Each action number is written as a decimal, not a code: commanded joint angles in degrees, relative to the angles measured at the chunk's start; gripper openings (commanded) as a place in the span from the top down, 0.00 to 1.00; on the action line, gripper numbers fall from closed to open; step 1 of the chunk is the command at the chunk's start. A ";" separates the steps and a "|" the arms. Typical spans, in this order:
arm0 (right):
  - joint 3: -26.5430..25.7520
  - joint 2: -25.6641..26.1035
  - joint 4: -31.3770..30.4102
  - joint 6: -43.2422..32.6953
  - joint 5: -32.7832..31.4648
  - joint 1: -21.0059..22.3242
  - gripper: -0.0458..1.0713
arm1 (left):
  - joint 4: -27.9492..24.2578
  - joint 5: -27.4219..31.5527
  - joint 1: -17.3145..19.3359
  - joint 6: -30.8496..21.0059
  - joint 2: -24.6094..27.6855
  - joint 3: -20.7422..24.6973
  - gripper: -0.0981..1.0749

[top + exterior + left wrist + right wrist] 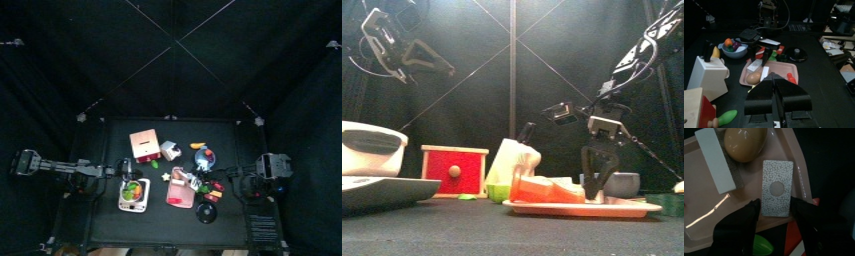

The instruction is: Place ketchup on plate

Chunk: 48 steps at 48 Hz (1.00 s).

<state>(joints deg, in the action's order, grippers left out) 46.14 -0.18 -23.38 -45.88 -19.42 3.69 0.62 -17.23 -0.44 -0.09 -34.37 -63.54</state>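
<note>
A grey speckled block is lying flat on the pink-red tray [704, 203], beside a tan egg-shaped thing [744, 142] and a white block [714, 160]. My right gripper [778, 212] is open and low over the tray, one jaw on each side of the speckled block's near end. It hangs down into the tray in the front view [596, 172]. A small dark round pot lid sits just past the tray's front right corner and also shows in the left wrist view [797, 54]. My left gripper [775, 86] is shut and empty, held back left of the tray.
A bowl of toy fruit [205, 157] stands behind the tray. A white knife block and a red-and-white box [144, 143] stand at the back left. A white toy stove [132, 197] lies left of the pink one. A green piece [725, 117] lies near the left gripper.
</note>
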 commanded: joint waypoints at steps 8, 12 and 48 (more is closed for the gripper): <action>-0.97 1.23 0.09 -0.09 0.09 -0.18 0.36 | 0.09 -0.53 -0.09 -0.09 0.09 1.14 0.62; -1.05 1.58 0.70 -0.26 0.09 -0.26 0.42 | 0.09 -0.53 -0.09 -0.09 0.09 1.14 0.62; -2.64 12.66 0.97 -20.21 -11.16 -9.84 0.45 | 2.64 -0.53 -0.09 0.00 0.09 1.05 0.62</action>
<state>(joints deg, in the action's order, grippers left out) 44.30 10.46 -20.30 -61.96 -29.71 -3.96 3.08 -17.23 -0.35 -0.09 -34.28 -63.46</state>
